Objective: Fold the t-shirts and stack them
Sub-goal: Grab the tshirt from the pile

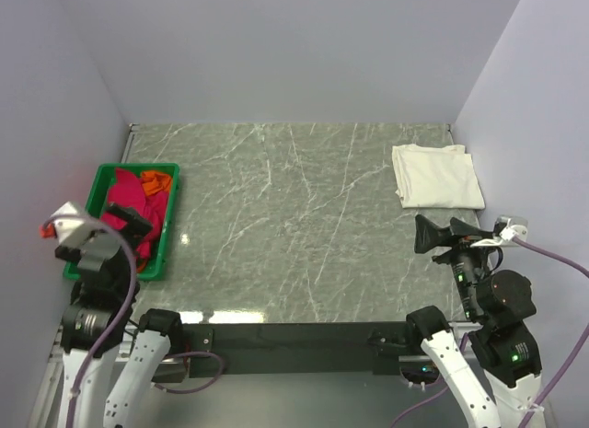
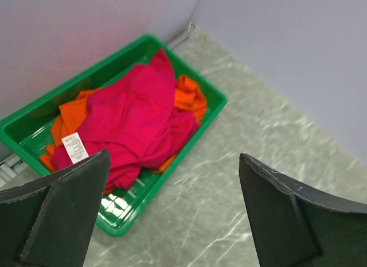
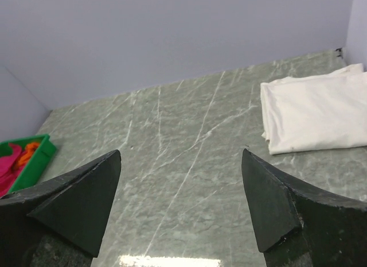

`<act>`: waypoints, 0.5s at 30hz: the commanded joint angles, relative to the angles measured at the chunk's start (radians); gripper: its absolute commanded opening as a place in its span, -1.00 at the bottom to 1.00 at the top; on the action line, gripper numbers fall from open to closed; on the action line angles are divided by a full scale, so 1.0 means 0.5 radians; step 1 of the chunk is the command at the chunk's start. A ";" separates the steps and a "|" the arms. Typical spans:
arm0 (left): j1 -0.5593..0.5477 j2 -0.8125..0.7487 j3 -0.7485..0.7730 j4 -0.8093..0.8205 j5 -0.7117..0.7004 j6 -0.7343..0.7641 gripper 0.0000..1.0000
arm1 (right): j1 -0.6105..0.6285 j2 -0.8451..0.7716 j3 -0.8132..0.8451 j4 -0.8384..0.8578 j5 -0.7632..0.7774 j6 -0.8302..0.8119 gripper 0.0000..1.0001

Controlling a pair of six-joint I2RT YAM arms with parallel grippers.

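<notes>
A crimson t-shirt lies crumpled in the green bin with an orange t-shirt under it; a white label shows on the crimson cloth. In the top view both shirts fill the bin at the left edge of the table. A cream-white t-shirt lies folded at the back right, also seen from the right wrist. My left gripper hovers open over the bin's near end, holding nothing. My right gripper is open and empty, near the white shirt.
Grey marble tabletop is walled in by pale lilac panels at the back and both sides. The bin sits close against the left wall. A dark strip runs along the table's near edge between the arm bases.
</notes>
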 commanded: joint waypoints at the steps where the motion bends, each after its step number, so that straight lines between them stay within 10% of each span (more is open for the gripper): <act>1: 0.002 0.264 0.003 0.099 0.107 0.123 0.99 | 0.012 0.087 -0.050 0.102 -0.153 0.064 0.83; 9: 0.041 1.191 0.101 0.127 0.153 0.074 0.99 | 0.015 0.234 -0.093 0.078 -0.389 0.101 0.84; 15: 0.471 1.670 0.148 0.256 0.233 0.123 0.99 | 0.015 0.295 -0.109 0.017 -0.525 0.147 0.84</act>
